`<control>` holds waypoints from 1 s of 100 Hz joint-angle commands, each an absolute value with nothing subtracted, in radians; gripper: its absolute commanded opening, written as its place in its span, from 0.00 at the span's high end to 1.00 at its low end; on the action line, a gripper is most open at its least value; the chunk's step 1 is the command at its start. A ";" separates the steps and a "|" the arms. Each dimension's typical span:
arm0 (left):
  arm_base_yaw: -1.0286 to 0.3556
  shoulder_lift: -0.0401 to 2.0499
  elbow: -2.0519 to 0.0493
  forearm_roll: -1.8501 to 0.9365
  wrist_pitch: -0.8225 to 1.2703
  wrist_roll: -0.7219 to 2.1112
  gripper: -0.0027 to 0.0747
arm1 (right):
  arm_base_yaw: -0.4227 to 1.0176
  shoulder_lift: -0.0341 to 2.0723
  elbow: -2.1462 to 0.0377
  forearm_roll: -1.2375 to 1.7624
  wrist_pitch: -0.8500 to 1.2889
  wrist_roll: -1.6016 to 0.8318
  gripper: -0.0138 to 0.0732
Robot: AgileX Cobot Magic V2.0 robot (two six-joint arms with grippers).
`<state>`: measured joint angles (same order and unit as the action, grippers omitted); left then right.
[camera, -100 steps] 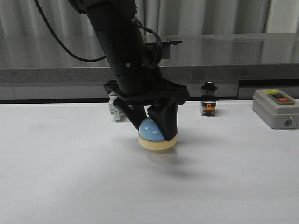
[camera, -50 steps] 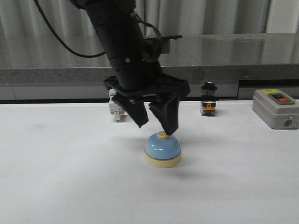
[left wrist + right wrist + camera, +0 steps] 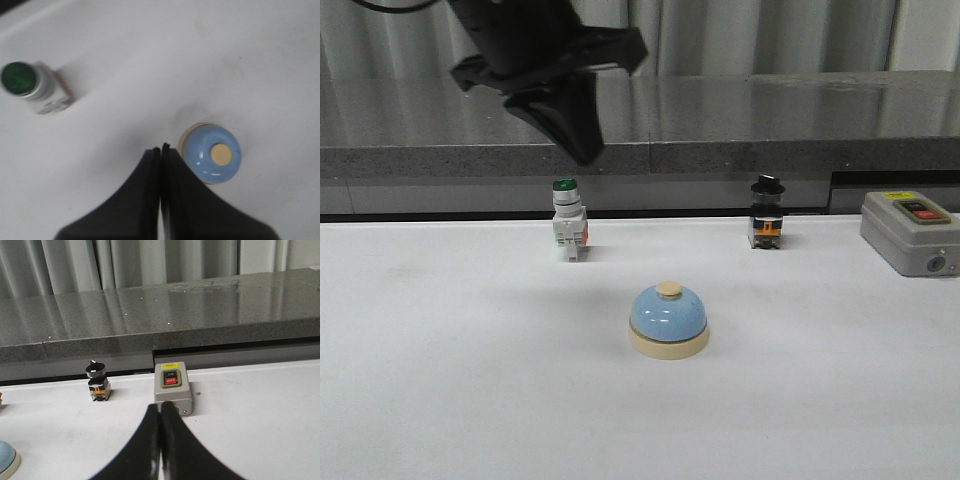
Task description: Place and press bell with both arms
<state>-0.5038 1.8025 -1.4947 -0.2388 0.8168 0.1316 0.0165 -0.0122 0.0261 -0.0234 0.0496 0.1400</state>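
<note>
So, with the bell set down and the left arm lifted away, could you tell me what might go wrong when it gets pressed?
1. The bell stands free on the smooth table, so an off-centre push could slide or tip it.
2. Its button is small; the shut right gripper could miss it and skid off the glossy dome.
3. The grey switch box sits just ahead of that gripper, so a swing could clip it.

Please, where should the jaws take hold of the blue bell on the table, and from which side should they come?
Probably from straight above, closing on the sides of the bell's blue dome. The glossy dome would likely slip, while the low base sits flat and upright, with open table around it.
</note>
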 commanded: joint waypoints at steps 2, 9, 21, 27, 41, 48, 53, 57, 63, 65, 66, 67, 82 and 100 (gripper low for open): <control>-0.440 1.673 -1.450 -0.253 0.751 0.117 0.99 | 0.018 -0.030 0.012 -0.023 -0.025 0.134 0.91; -0.383 1.619 -1.384 -0.253 0.722 0.116 0.99 | 0.018 -0.030 0.012 -0.023 -0.025 0.134 0.91; -0.283 1.527 -1.275 -0.265 0.672 0.116 0.99 | 0.018 -0.030 0.012 -0.023 -0.025 0.134 0.91; -0.233 1.484 -1.221 -0.267 0.655 0.116 0.99 | 0.018 -0.030 0.012 -0.023 -0.025 0.134 0.91; -0.137 1.375 -1.110 -0.267 0.616 0.116 0.99 | 0.018 -0.030 0.012 -0.023 -0.025 0.134 0.91; -0.098 1.320 -1.055 -0.267 0.592 0.116 0.99 | 0.018 -0.030 0.012 -0.023 -0.025 0.134 0.91; -0.072 1.281 -1.018 -0.267 0.581 0.114 0.99 | 0.018 -0.030 0.012 -0.023 -0.025 0.134 0.91; -0.050 1.248 -0.987 -0.267 0.574 0.114 0.99 | 0.018 -0.030 0.012 -0.023 -0.025 0.134 0.91; -0.023 1.199 -0.947 -0.267 0.565 0.114 0.99 | 0.018 -0.030 0.012 -0.023 -0.025 0.134 0.91; -0.014 1.182 -0.933 -0.267 0.563 0.114 0.99 | 0.018 -0.030 0.012 -0.023 -0.025 0.134 0.91; -0.012 1.176 -0.923 -0.267 0.563 0.114 0.99 | 0.018 -0.030 0.012 -0.023 -0.025 0.134 0.91; -0.006 1.171 -0.919 -0.267 0.561 0.114 0.99 | 0.018 -0.030 0.012 -0.023 -0.025 0.134 0.91; 0.033 1.046 -0.832 -0.267 0.549 0.118 0.99 | 0.018 -0.030 0.012 -0.023 -0.025 0.134 0.91; 0.031 0.886 -0.735 -0.260 0.514 0.120 0.99 | 0.018 -0.030 0.012 -0.023 -0.025 0.134 0.91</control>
<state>0.0300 0.9712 -0.7464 -0.2430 0.5928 0.1248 0.0165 -0.0122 0.0261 -0.0234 0.0496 0.1400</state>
